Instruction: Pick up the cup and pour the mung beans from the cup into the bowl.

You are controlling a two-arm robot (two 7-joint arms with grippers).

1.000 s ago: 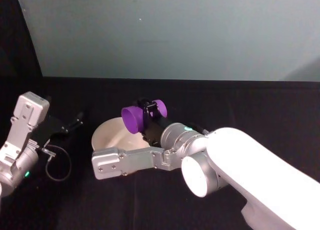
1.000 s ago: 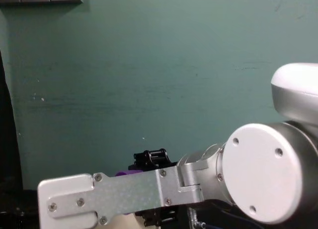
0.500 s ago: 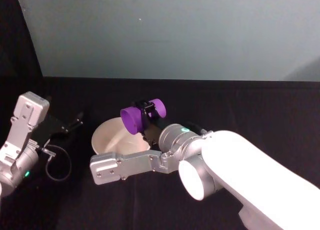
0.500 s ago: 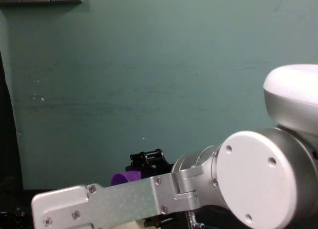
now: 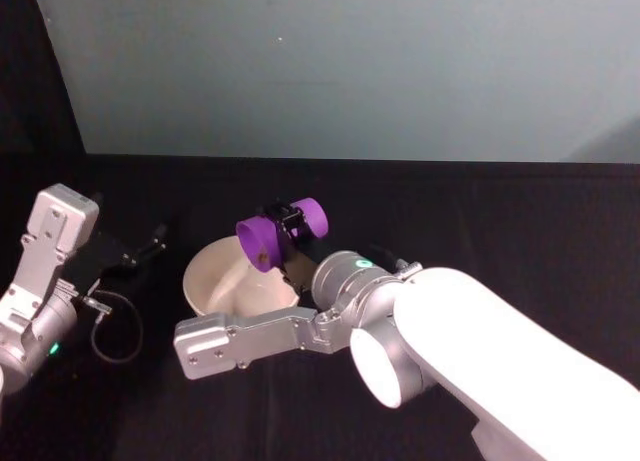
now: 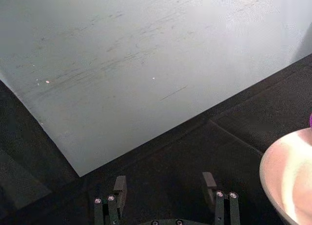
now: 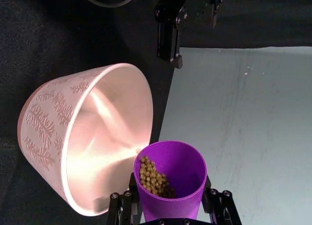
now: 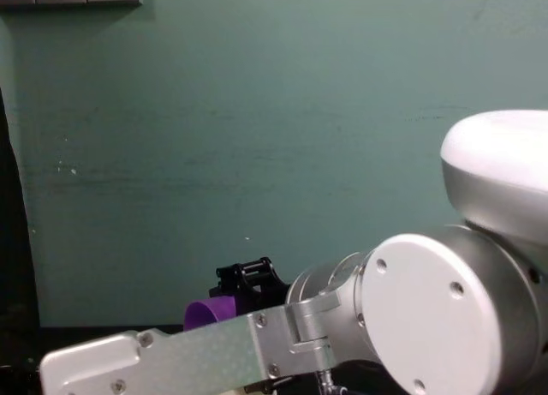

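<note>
Below, black table (image 5: 520,231) under bowl (image 5: 213,278), teal wall (image 5: 400,71) behind.

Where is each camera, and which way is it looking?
Head: high up, looking down at the table; the left arm and right arm show, the right gripper holding the cup tilted toward the bowl.
Chest: lower, facing the green wall; the right arm looms close.
Left wrist: looks past the open left gripper at the wall.
Right wrist: looks along the cup at its mung beans.
Shared: both wrist views catch the bowl.

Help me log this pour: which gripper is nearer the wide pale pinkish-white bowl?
Right: the right gripper holds the purple plastic cup over the bowl; left gripper sits apart, to its left.
</note>
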